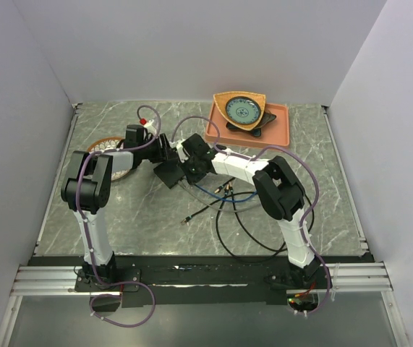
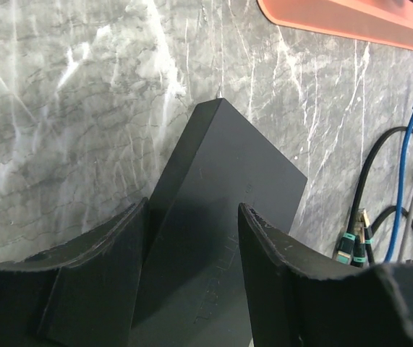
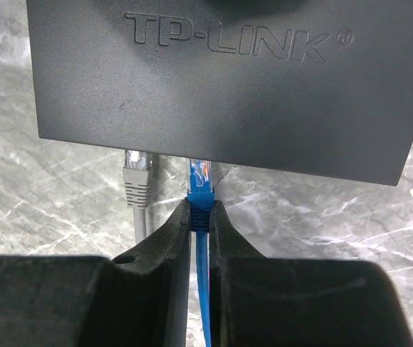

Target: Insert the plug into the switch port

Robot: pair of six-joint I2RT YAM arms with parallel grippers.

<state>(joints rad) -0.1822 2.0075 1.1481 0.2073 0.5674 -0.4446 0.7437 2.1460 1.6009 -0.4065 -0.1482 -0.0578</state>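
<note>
Top external: marble table (image 1: 119, 217), orange tray (image 1: 280, 131) at 1 o'clock, switch box (image 1: 168, 173) at centre. Left gripper (image 2: 192, 210) jaws roughly half open, closing astride the switch box. Right gripper (image 3: 199, 211) nearly closed, pinching blue plug (image 3: 199, 186), tip at the box's 6 o'clock edge; switch port hidden under it. Grey plug (image 3: 137, 177) at blue's 9 o'clock.

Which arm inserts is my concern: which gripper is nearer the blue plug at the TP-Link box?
Right. The right gripper pinches that blue plug; the left gripper is closing on the black box, not touching the plug.
</note>
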